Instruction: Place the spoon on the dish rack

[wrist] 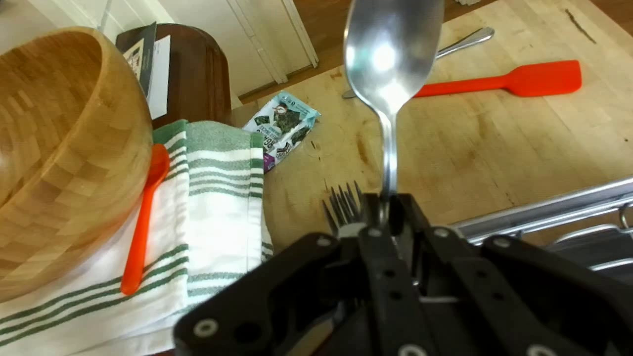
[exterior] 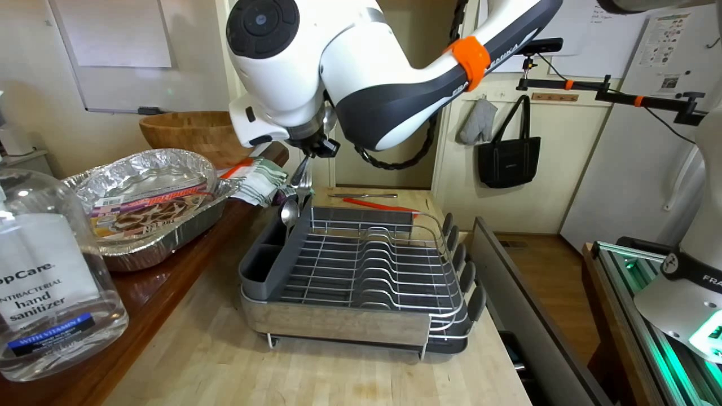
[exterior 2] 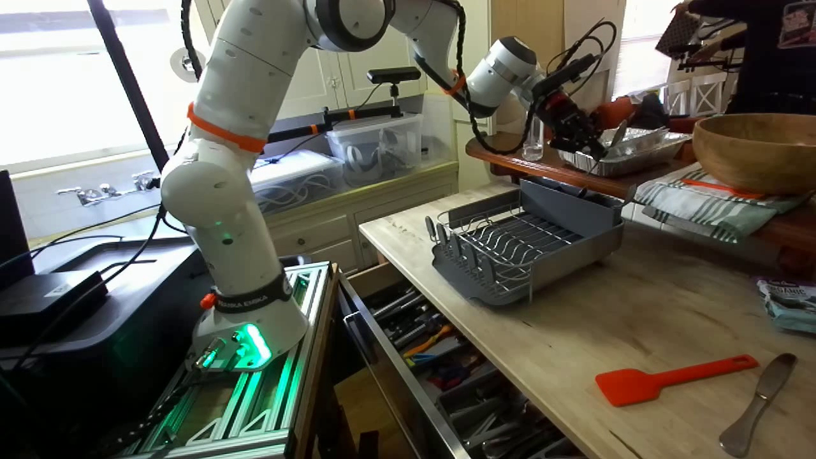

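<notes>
The gripper point(wrist: 388, 212) pinches a shiny metal spoon point(wrist: 393, 59) by its handle, and the spoon's scoop end points to twelve o'clock in the wrist view. In an exterior view, the gripper hangs at eleven o'clock from the middle of the dish rack point(exterior: 338, 322), which sits on the wooden table point(exterior: 192, 361). The rack's grey holder point(exterior: 256, 287) is on its nine o'clock side, and a second spoon point(exterior: 290, 213) leans in it. I cannot tell if the pinched spoon's handle reaches down into the holder. From the middle of the wrist view, a big wooden bowl point(wrist: 94, 198) is at nine o'clock, a striped towel point(wrist: 222, 212) with a red spoon point(wrist: 140, 242) on it is at eight, a snack bag point(wrist: 284, 126) is at eleven, and a red spatula point(wrist: 544, 79) is at two.
</notes>
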